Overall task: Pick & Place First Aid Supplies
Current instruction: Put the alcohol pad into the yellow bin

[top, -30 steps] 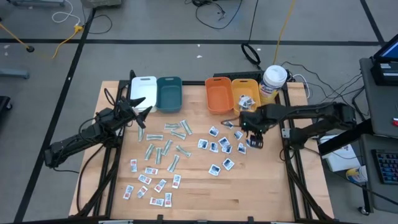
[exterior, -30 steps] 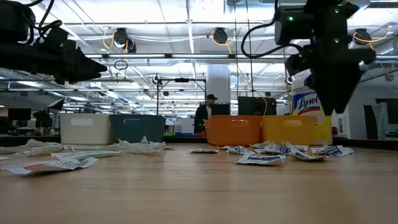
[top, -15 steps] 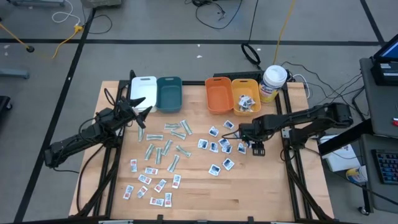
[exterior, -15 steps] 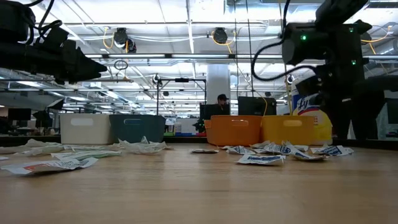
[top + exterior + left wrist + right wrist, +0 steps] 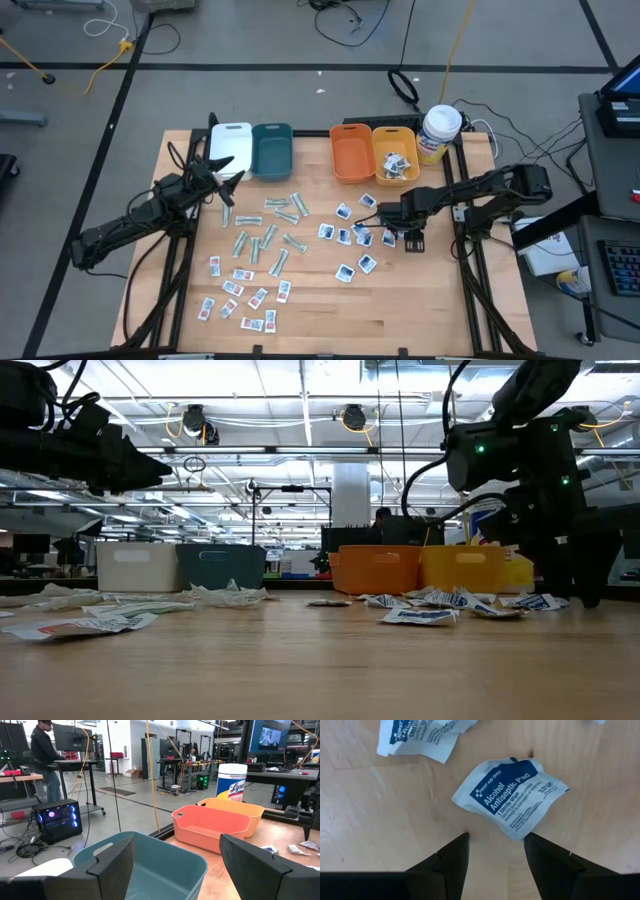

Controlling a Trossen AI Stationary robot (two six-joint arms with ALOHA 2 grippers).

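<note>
Table: wooden top, holds loose first aid packets and 4 bins.
Right gripper: low over the tabletop, fingers spread, nothing held; 1 alcohol pad packet lies flat on the wood just ahead of the fingertips.
Left gripper: raised near the teal bin, fingers apart, empty.
Packets: blue-print pads right of centre; green strips in the middle; red-print ones near the front edge.
Yellow bin: several packets inside.

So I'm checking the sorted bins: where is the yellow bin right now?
In the high view the yellow bin sits at the table's far edge on the right side, between the orange bin and the white canister, with a few packets inside.
</note>
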